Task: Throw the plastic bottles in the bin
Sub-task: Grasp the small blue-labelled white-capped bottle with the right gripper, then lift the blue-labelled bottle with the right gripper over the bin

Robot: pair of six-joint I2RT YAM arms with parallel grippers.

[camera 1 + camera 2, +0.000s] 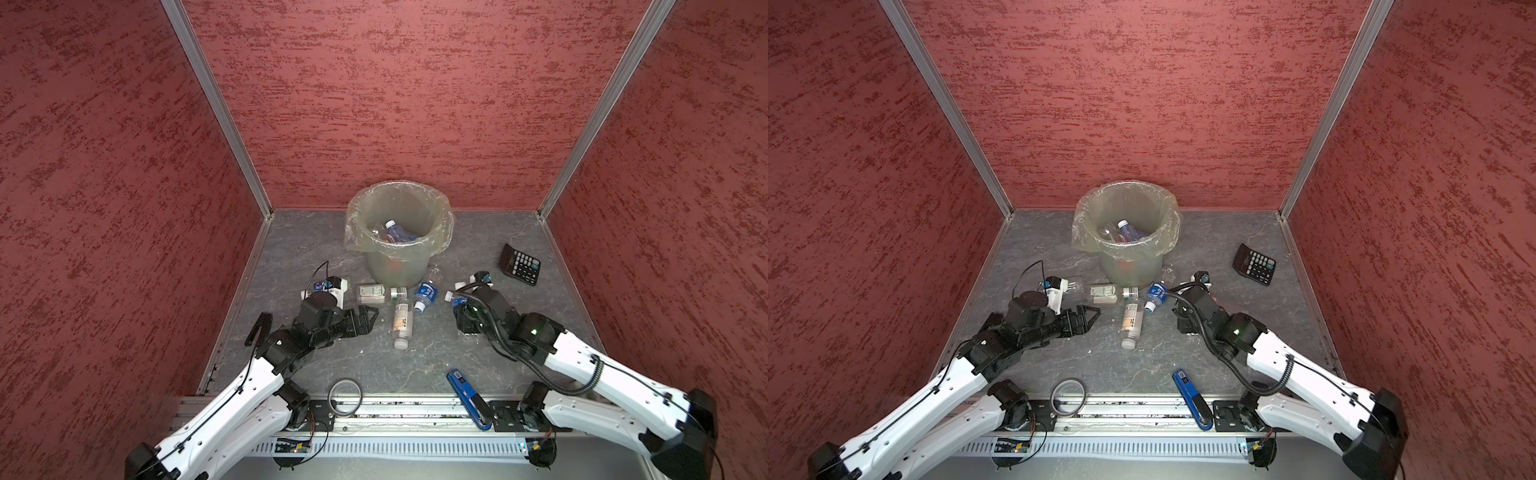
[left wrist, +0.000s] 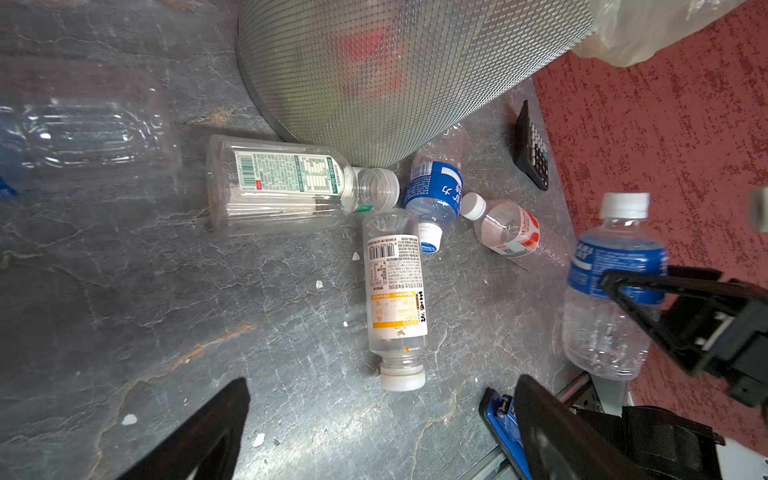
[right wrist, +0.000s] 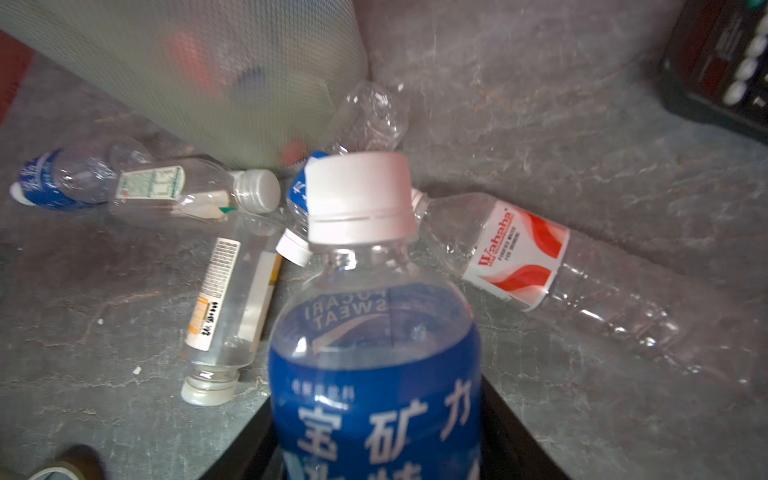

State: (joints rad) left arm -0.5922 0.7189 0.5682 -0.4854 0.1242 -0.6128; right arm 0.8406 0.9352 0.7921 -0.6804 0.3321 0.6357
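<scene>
Red textured walls enclose a grey desk (image 1: 324, 365). In a top view, the bin (image 1: 392, 268) stands centre, with plastic bottles (image 1: 402, 320) lying just below it. The right gripper (image 2: 642, 284) clamps 1 blue-labelled Pocari Sweat bottle (image 3: 374, 361); the left gripper (image 1: 368, 319) gapes empty.

You had open table (image 1: 332, 357) at near middle; bottles (image 1: 403, 318) clustered at bin (image 1: 392, 270) base blocked low approach; calculator (image 1: 520, 264) lay well apart.

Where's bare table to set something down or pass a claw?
Free: table left of the bin; strip between bin and calculator; wide patch between the orange-label bottle, tape ring and blue tool. Crowded: bottles at the bin's foot.
</scene>
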